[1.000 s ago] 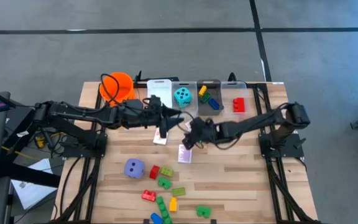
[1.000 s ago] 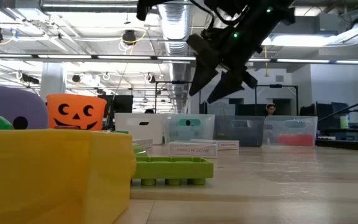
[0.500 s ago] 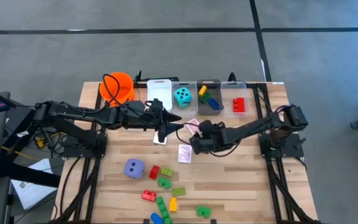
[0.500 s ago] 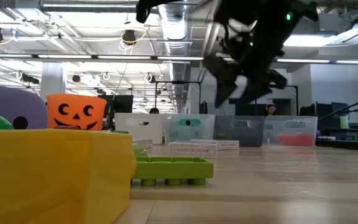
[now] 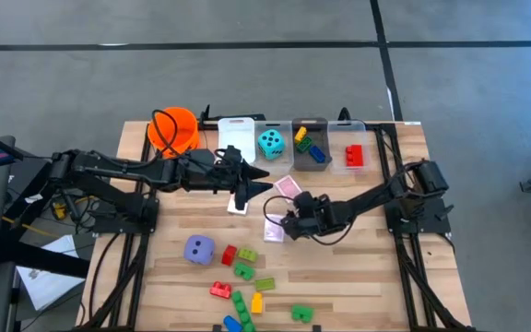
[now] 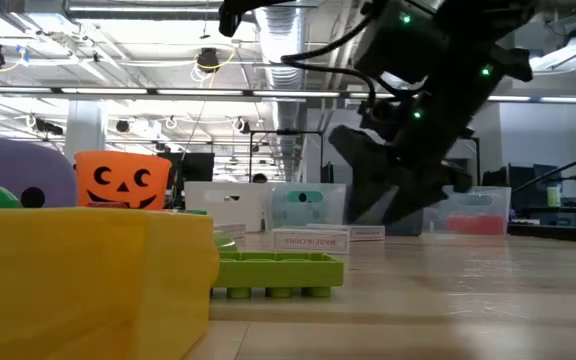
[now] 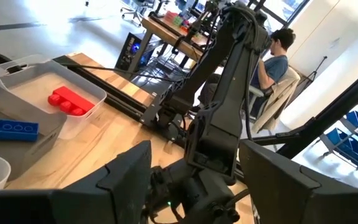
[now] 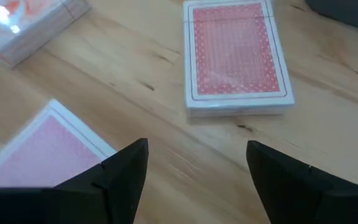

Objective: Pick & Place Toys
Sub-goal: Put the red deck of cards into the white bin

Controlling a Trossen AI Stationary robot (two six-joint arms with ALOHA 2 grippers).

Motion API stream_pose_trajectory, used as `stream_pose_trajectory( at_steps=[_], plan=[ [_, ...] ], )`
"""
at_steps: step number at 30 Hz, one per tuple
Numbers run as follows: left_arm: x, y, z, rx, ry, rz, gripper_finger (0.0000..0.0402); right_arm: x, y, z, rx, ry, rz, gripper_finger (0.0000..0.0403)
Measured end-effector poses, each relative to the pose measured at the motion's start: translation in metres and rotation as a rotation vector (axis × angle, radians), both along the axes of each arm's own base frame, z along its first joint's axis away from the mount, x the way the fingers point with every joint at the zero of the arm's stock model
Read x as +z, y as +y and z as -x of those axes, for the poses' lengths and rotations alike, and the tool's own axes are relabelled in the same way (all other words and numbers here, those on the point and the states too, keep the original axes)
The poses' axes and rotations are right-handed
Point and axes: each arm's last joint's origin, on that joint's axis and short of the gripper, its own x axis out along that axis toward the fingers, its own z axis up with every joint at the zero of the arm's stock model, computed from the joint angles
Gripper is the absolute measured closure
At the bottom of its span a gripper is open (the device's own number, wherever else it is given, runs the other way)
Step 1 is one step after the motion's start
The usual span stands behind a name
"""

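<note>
Three card packs lie flat at mid-table: one toward the bins, one below my left gripper, one beside my right gripper. My right gripper hangs open and low over the wood, slanting down. In the right wrist view one pack lies ahead of the fingers, another by one finger. My left gripper is open, held high and nearly level. A purple die and several loose bricks rest near the front edge.
Along the far edge stand an orange bucket, a white bin, a bin with a teal die, a bin with yellow, green and blue bricks and a bin with a red brick. Bare wood lies at the right front.
My right gripper has come down toward the table and a little toward the near edge, rolling at the wrist, and stays open. The pack nearest the bins, hidden under that arm before, now shows.
</note>
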Motion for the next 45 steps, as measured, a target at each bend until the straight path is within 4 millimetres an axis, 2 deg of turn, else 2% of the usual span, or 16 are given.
stream_pose_trajectory(
  at_steps=[3, 7, 15, 18, 23, 28, 33, 45],
  plan=[
    [0.000, 0.000, 0.000, 0.000, -0.002, 0.000, 0.0164, -0.006, 0.003, 0.012, 0.030, 0.076, 0.055, 0.0137],
    [0.000, 0.000, 0.000, 0.000, -0.002, 0.000, 0.0164, -0.018, 0.010, 0.026, 0.028, 0.042, 0.112, 0.0137],
    [0.001, 0.001, 0.000, 0.033, -0.012, 0.047, 0.0164, -0.046, 0.031, 0.063, 0.090, -0.349, 0.006, 0.0137],
    [0.001, 0.001, 0.000, 0.040, -0.012, 0.047, 0.0164, -0.049, 0.033, 0.072, 0.142, -0.386, 0.013, 0.0137],
    [0.001, 0.001, 0.000, 0.046, -0.015, 0.072, 0.0164, -0.050, 0.031, 0.073, 0.186, -0.351, 0.060, 0.0137],
    [0.001, 0.001, 0.000, 0.046, -0.015, 0.073, 0.0164, -0.050, 0.032, 0.073, 0.119, -0.407, -0.021, 0.0137],
    [0.001, 0.001, 0.000, 0.046, -0.015, 0.073, 0.0164, -0.050, 0.036, 0.074, 0.187, -0.369, 0.013, 0.0137],
    [0.001, 0.000, 0.000, 0.043, -0.015, 0.073, 0.0164, -0.049, 0.019, 0.066, 0.151, -0.361, 0.008, 0.0132]
  ],
)
